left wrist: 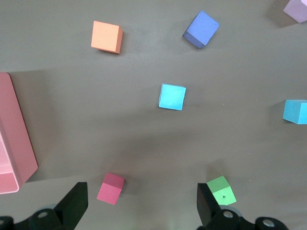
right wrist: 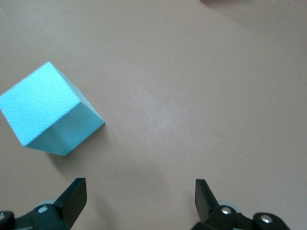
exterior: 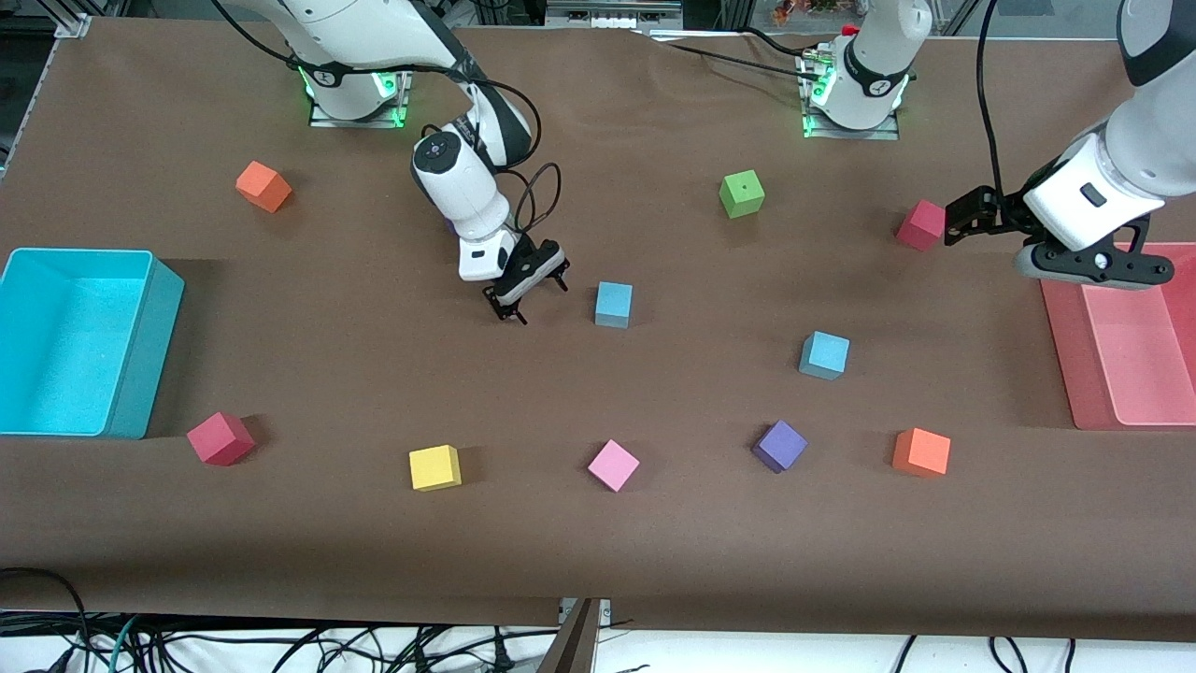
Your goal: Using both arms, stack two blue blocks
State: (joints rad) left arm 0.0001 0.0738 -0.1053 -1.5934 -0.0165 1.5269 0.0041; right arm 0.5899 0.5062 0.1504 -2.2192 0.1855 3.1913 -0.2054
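fingers [right wrist: 72, 199] spread over brown table [exterior: 374, 523] (matte cloth).

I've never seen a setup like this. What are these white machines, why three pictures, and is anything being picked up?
The white machines are two robot arms bolted along one edge of a brown table. Each ends in a black two-fingered pincer. The wide picture looks down from a camera facing them; the other two come from cameras on the arms' wrists.

Foam cubes of several colours lie scattered about. The job concerns two light blue ones: one blue cube mid-table and a second blue cube nearer the camera. A turquoise bin and a pink tray sit at the ends.

Nothing is held. The right pincer is open, low beside the first cube. The left pincer is open, up in the air next to a red cube.
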